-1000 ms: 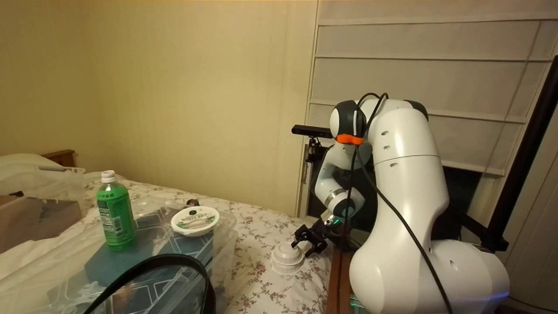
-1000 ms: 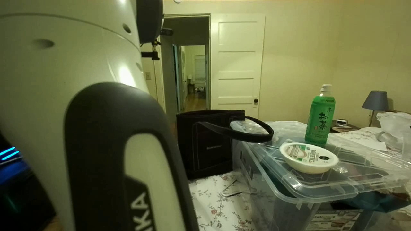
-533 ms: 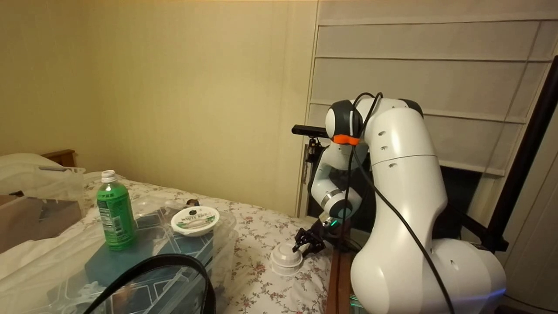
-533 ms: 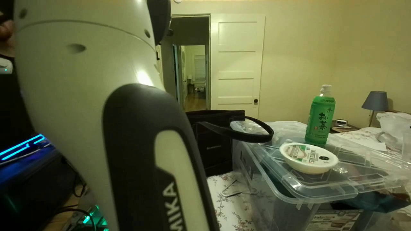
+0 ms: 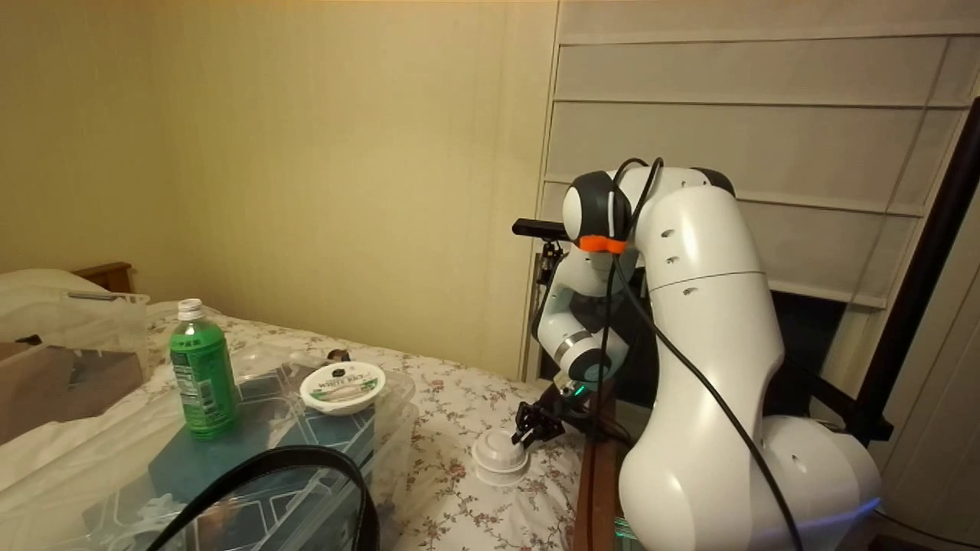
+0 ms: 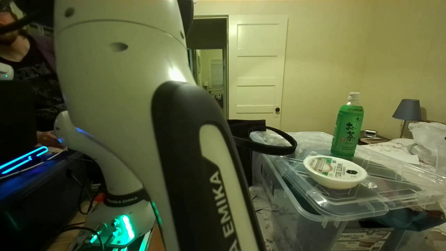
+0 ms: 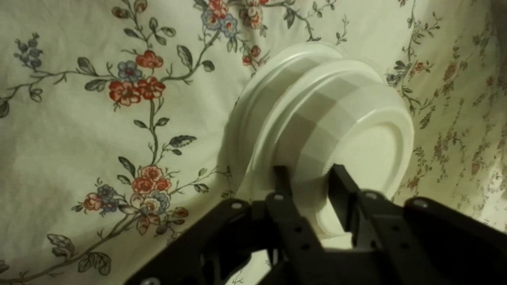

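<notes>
Upturned white faceted bowls [image 7: 356, 97], one set over another with two rims showing, rest on the floral bed cover [image 5: 452, 405]. My gripper [image 7: 309, 170] is right over their side, in front of the lens. Its jaws stand partly apart, with the upper bowl's side wall seen between them. One fingertip [image 7: 338, 170] lies against or just over the bowl's base edge; the blurred opposite fingertip [image 7: 282, 176] is near the rim. Firm contact cannot be made out. In an exterior view the gripper [image 5: 522, 438] reaches the bowls' side from the right.
A clear lidded bin [image 6: 299, 209] carries a green tea bottle [image 5: 203, 375] and a white rice bowl [image 5: 342, 388]. A black bag strap [image 5: 306, 455] loops beside it. A wooden edge [image 5: 596, 490] borders the bed near the robot. A person [image 6: 21, 52] is behind the arm.
The jaws have come closer together. Arm and gripper have swung left in an exterior view, and the white bowls have shifted slightly left with them.
</notes>
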